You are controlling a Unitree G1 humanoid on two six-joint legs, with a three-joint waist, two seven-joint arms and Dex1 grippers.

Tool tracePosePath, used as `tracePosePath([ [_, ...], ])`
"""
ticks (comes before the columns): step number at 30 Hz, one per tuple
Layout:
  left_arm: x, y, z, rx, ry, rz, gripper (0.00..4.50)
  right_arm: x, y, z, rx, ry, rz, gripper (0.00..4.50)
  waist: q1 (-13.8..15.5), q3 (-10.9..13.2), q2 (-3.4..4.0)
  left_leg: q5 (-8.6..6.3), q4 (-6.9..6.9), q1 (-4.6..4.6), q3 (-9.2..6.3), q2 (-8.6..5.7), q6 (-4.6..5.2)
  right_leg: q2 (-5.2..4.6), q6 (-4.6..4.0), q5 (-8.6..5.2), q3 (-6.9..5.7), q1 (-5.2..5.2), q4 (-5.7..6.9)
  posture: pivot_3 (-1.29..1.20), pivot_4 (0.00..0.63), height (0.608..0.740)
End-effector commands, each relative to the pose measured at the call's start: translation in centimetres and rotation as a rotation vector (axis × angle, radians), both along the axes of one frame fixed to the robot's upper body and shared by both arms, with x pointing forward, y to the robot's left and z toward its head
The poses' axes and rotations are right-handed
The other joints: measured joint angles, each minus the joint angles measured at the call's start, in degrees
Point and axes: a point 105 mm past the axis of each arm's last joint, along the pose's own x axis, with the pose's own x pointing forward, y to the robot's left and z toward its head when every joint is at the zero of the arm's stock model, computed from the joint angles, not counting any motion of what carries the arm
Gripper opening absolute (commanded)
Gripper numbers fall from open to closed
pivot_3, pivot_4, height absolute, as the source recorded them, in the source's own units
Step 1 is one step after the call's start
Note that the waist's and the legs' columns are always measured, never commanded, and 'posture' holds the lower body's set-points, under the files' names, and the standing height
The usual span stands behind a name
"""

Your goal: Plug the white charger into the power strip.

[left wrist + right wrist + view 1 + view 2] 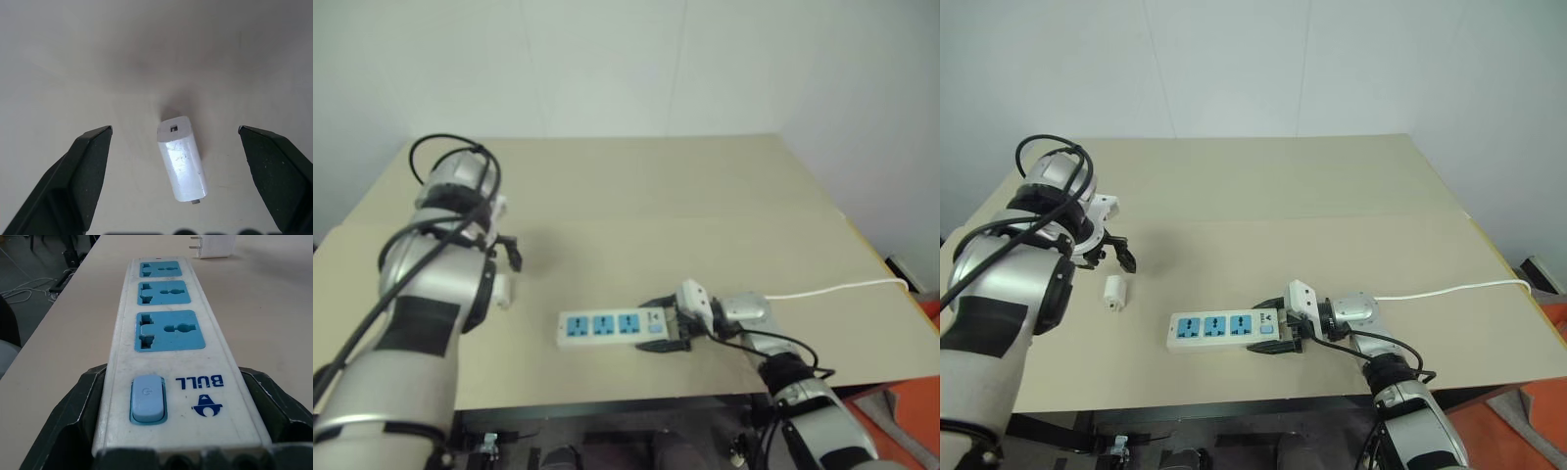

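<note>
The long flat white plastic power strip (166, 357) bore the blue brand name "BULL" beside its pale blue switch (147, 399), above a blue logo.

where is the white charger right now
The white charger lies on its side on the table, on the robot's left, just beyond the power strip's far end. The open left gripper hangs over it, a finger on either side.

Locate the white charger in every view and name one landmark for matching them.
Left eye view: hidden behind the left arm.
Right eye view: white charger lying on the table, left of the power strip.
Left wrist view: centre, between the open jaws.
Right wrist view: top edge, beyond the strip's far end.
Shared landmark: the power strip.
</note>
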Motion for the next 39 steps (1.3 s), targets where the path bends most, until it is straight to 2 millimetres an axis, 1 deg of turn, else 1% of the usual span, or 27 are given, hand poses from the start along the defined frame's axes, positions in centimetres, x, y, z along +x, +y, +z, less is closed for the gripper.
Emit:
tracePosePath([
  [1, 0.1, -0.1, -0.2, 0.001, -0.01, 0.002, 4.5, -1.0, 0.2, -1.6, -0.039, 0.034, 0.021, 3.41, 0.0, 0.0, 0.0, 0.0, 0.0, 0.0, 0.0, 0.0, 0.0, 0.0, 0.0, 0.0, 0.0, 0.0, 0.01, 0.0, 0.15, 0.74],
  [7, 0.1, -1.0, -1.1, -0.033, 0.009, 0.001, 4.5, -1.2, -0.1, -1.6, -0.043, 0.035, 0.011, 3.41, 0.2, 0.0, -0.02, 0.0, 0.01, -0.02, 0.0, -0.01, -0.01, -0.01, 0.0, 0.0, -0.01, 0.01, 0.0, 0.0, 0.15, 0.74],
  [11, 0.0, -0.6, -1.8, -0.028, 0.009, 0.016, 4.5, -1.2, -0.2, -1.6, -0.044, 0.038, 0.004, 3.41, 0.1, 0.0, -0.02, 0.0, 0.0, -0.01, 0.0, -0.01, -0.01, -0.01, 0.0, 0.0, 0.0, 0.01, -0.02, 0.0, 0.15, 0.74],
  [14, 0.0, -0.9, -1.9, -0.04, 0.011, 0.016, 3.95, -1.2, -0.3, -1.6, -0.044, 0.04, 0.001, 3.41, 0.2, 0.0, -0.03, 0.0, 0.0, -0.01, 0.0, -0.01, -0.01, -0.01, 0.0, 0.0, 0.0, 0.01, 0.0, 0.0, 0.15, 0.74],
  [18, -0.1, -1.0, -2.2, -0.042, 0.019, 0.019, 2.73, -1.2, -0.3, -1.6, -0.045, 0.04, -0.004, 3.41, 0.3, 0.0, -0.03, 0.01, 0.02, -0.02, 0.0, -0.03, -0.01, -0.04, 0.0, 0.0, 0.0, 0.02, -0.02, 0.0, 0.15, 0.74],
  [23, -0.1, -1.2, -2.4, -0.041, 0.027, 0.015, 1.04, -1.2, -0.5, -1.6, -0.051, 0.044, -0.01, 3.41, 0.3, 0.0, -0.03, 0.0, 0.01, -0.02, 0.0, -0.03, -0.01, -0.03, 0.0, 0.0, -0.01, 0.02, -0.02, 0.0, 0.15, 0.74],
  [25, 0.0, -1.2, -2.2, -0.04, 0.017, 0.002, 0.98, -1.2, -0.5, -1.6, -0.05, 0.047, -0.012, 3.41, 0.3, 0.0, -0.03, 0.01, 0.01, -0.02, 0.0, -0.03, -0.01, -0.04, 0.0, 0.0, -0.01, 0.02, -0.02, 0.0, 0.15, 0.74],
  [29, 1.0, -1.7, -1.1, -0.004, -0.021, -0.149, 0.98, -1.1, -0.5, -1.6, -0.05, 0.046, -0.019, 3.41, 0.4, 0.0, -0.03, 0.01, 0.01, -0.01, 0.0, -0.03, -0.03, -0.03, 0.0, 0.0, -0.01, 0.03, 0.0, 0.0, 0.15, 0.74],
  [34, 1.8, -1.5, 1.9, 0.067, -0.053, -0.433, 0.98, -1.1, -0.5, -1.6, -0.051, 0.041, -0.023, 3.41, 0.2, 0.0, -0.03, 0.02, -0.01, -0.03, 0.02, -0.03, -0.04, -0.03, -0.01, 0.01, 0.0, 0.0, -0.04, 0.0, 0.15, 0.74],
  [37, 1.7, -0.8, 3.0, 0.157, -0.024, -0.59, 0.98, -1.0, -0.4, -1.5, -0.05, 0.037, -0.024, 3.41, 0.3, 0.0, -0.03, 0.02, -0.04, -0.02, 0.04, -0.02, -0.04, -0.03, -0.02, 0.01, 0.03, -0.01, -0.07, 0.0, 0.15, 0.74],
  [39, 1.4, -0.9, 3.4, 0.181, 0.006, -0.687, 0.98, -1.0, -0.3, -1.4, -0.048, 0.036, -0.023, 3.41, 0.3, 0.0, -0.03, 0.02, -0.03, -0.02, 0.04, -0.01, -0.04, -0.02, -0.01, 0.0, 0.03, 0.0, -0.1, 0.0, 0.15, 0.74],
])
